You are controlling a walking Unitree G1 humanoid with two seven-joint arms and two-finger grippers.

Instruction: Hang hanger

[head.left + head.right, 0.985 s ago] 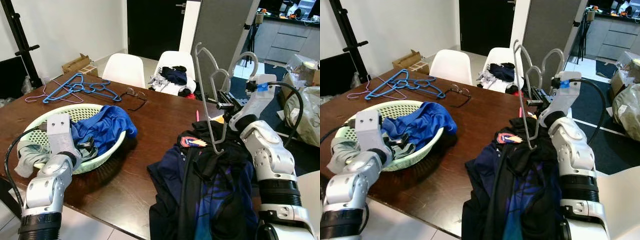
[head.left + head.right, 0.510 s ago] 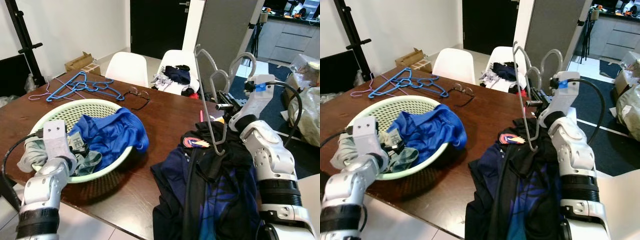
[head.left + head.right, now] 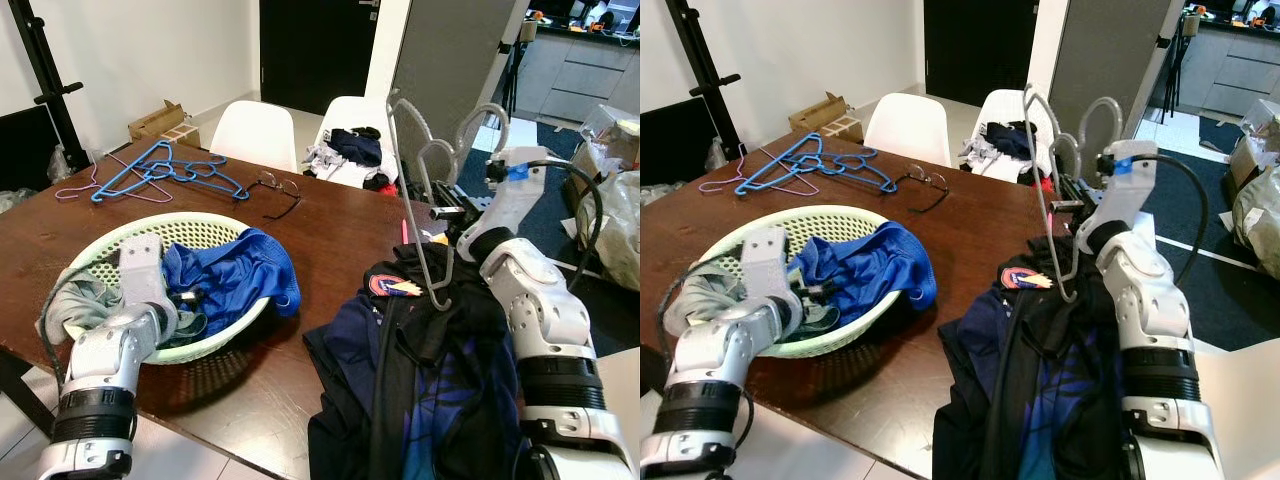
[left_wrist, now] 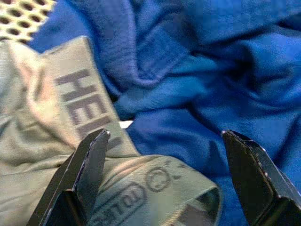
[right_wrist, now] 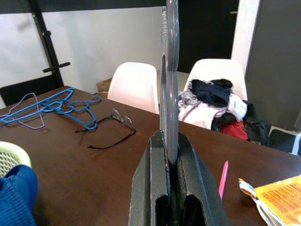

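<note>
Two risks: right gripper (image 5: 170, 155), jaws clamped on grey hanger (image 3: 415, 190), snagging dark clothes (image 3: 430, 380) at desk (image 3: 330, 240) edge; left gripper (image 4: 164, 179), jaws wide and empty, catching basket (image 3: 110, 250) laundry.

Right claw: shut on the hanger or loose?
Shut. The right claw has both fingers pressed flat against the grey hanger, held upright.

Dark wooden table (image 3: 330, 240), two white chairs (image 3: 255, 135) behind, white wall (image 3: 150, 50), dark doorway (image 3: 310, 50)

basket (image 3: 222, 334): pale green, at 9 o'clock on the brown surface (image 3: 330, 235), holding blue cloth (image 3: 235, 280)
blue hangers (image 3: 160, 172): 11 o'clock
glasses (image 3: 272, 190): 12 o'clock
dark clothes (image 3: 420, 380): 4 o'clock
white chairs (image 3: 255, 135): beyond
</note>
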